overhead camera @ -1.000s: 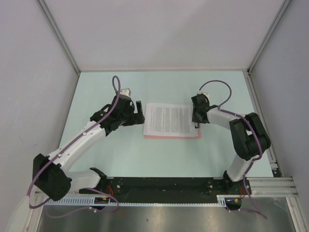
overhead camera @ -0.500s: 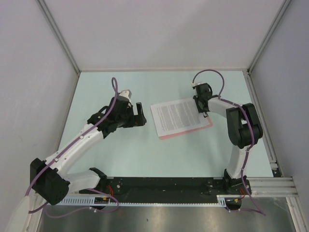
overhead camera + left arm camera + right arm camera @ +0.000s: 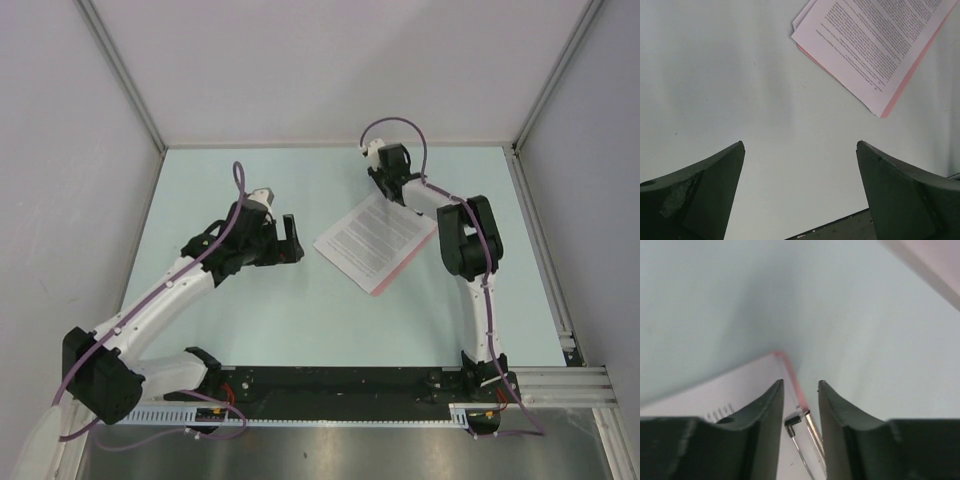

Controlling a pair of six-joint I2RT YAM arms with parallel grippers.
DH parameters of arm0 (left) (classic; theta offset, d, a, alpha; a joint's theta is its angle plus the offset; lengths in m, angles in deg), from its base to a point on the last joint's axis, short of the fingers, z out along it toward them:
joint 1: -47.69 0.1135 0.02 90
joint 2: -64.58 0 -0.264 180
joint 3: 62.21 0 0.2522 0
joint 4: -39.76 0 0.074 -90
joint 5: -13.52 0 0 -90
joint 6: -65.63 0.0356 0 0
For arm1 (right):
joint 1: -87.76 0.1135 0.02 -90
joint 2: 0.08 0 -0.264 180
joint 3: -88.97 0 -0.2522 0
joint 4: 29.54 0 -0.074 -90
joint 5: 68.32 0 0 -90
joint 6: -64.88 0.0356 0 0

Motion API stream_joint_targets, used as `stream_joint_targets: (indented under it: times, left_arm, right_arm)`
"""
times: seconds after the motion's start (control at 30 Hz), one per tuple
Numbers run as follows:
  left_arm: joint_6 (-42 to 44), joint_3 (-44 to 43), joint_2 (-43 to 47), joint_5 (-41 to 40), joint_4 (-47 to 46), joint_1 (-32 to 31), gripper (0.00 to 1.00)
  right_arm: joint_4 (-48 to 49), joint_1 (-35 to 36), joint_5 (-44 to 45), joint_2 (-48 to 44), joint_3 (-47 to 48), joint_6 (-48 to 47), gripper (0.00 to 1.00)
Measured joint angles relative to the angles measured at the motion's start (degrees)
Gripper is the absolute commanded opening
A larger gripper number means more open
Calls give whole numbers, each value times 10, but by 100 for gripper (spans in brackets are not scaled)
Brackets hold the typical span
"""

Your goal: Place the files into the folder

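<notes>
The files (image 3: 372,235) are white printed sheets lying on the pink folder (image 3: 405,262), which sits diagonally on the table right of centre. My right gripper (image 3: 400,193) is at the folder's far end. In the right wrist view the gripper (image 3: 800,384) is partly open around the metal clip (image 3: 805,422) and the folder's pink edge (image 3: 790,372). My left gripper (image 3: 290,240) is open and empty, left of the folder and apart from it. In the left wrist view the gripper (image 3: 800,150) is over bare table, with the files (image 3: 875,35) and folder edge (image 3: 912,70) at upper right.
The pale green table (image 3: 250,310) is enclosed by grey walls with metal rails at the left (image 3: 120,75) and right (image 3: 540,215). The black base bar (image 3: 340,385) runs along the near edge.
My right gripper has swung up and to the left, holding the clip. The folder and files have turned with it from level to diagonal. The left arm has barely moved.
</notes>
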Motion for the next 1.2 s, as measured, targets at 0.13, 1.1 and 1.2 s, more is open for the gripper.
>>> stream_joint_targets:
  times: [0.13,1.1,1.2]
  left_arm:
    - [0,0,-21,12,-17,0,100]
    - [-11,42,97,77,-44,0,100]
    - [-11,42,99,77,-35,0,99]
  right_arm:
    - [-92,4,21,19,139,96,55]
    - [1,-20,-59,-428,-533,715,56]
    - [71,-27,-66,-397,-532,713,57]
